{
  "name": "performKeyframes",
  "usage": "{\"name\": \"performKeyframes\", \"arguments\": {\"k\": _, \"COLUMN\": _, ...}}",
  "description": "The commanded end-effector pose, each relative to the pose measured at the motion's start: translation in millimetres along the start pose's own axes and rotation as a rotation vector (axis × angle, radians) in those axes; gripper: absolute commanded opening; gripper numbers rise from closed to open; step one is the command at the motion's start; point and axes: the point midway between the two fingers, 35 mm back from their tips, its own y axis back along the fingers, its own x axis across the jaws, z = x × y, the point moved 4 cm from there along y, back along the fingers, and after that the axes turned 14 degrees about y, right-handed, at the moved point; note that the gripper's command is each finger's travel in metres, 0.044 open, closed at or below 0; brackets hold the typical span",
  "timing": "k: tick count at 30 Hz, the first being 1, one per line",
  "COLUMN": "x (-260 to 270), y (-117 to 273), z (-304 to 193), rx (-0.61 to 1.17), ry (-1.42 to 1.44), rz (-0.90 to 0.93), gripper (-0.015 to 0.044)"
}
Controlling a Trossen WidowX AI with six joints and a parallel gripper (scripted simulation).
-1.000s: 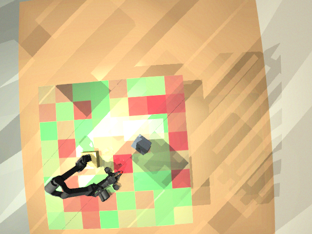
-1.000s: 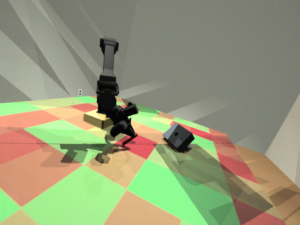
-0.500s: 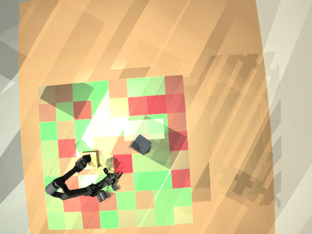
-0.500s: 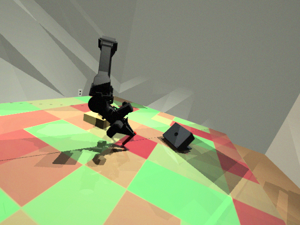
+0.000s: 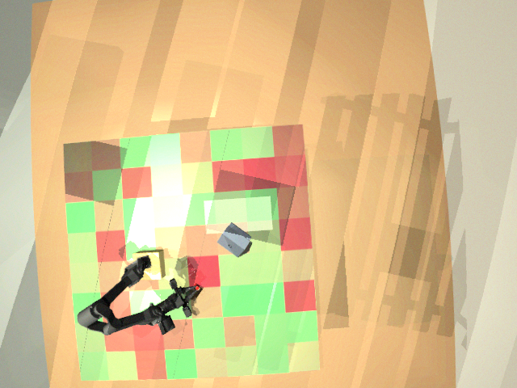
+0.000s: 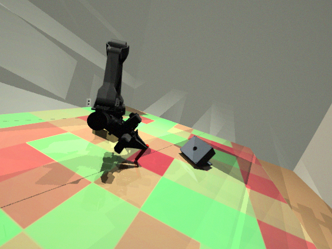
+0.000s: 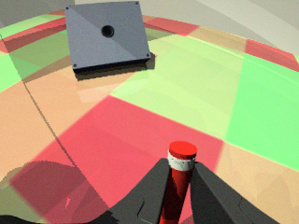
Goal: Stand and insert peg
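A red peg has a white band near its upper end. My gripper is shut on the peg just below the band. In the exterior view the peg is tilted, its lower end low over the mat; whether that end touches is hard to tell. The wrist view cuts the lower end off. The grey sloped panel stands apart from the peg, beyond the fingertips. Its single dark hole is empty.
A yellowish block sits beside the arm's base side, under the arm's bent links. A checkered mat of green, red and tan squares lies on the wooden table. Shadows cross both.
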Motion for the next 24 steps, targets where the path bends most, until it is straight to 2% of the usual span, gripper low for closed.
{"name": "performKeyframes", "arguments": {"k": 1, "x": 1.3, "y": 2.5, "z": -3.2, "rx": -0.035, "ry": 0.001, "rz": -0.01, "gripper": 0.0049}}
{"name": "performKeyframes", "arguments": {"k": 24, "x": 6.0, "y": 13.9, "z": -19.8, "rx": -0.228, "ry": 0.001, "rz": -0.057, "gripper": 0.0049}}
